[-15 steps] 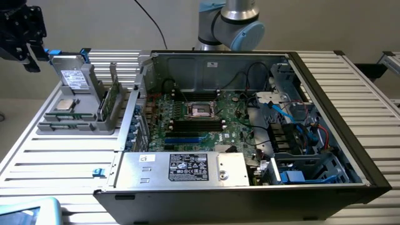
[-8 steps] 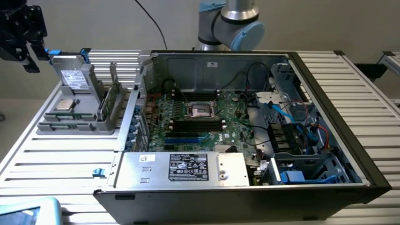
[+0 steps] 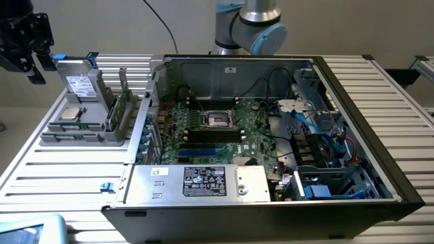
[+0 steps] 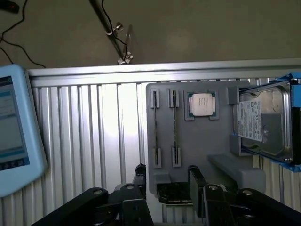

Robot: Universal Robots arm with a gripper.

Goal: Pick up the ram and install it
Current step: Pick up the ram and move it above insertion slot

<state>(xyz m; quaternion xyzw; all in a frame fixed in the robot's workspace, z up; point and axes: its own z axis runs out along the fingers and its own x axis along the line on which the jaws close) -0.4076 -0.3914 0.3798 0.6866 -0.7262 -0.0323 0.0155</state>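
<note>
Grey parts tray [image 4: 207, 141] is faced by a wide-spread gripper [image 4: 167, 172].
The ram [image 4: 174, 125] is seated edge-on in the tray's slots, untouched; nothing is pinched.

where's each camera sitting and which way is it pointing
Exterior view: off the arm, raised, looking down on the open computer case on the slatted table; the arm stands behind the case, the gripper hangs near the gray holder.
Wrist view: on the wrist, looking down past the open gripper's fingers onto the holder, its hard drive and processor.
Shared: gripper, holder, hard drive, processor.
</note>
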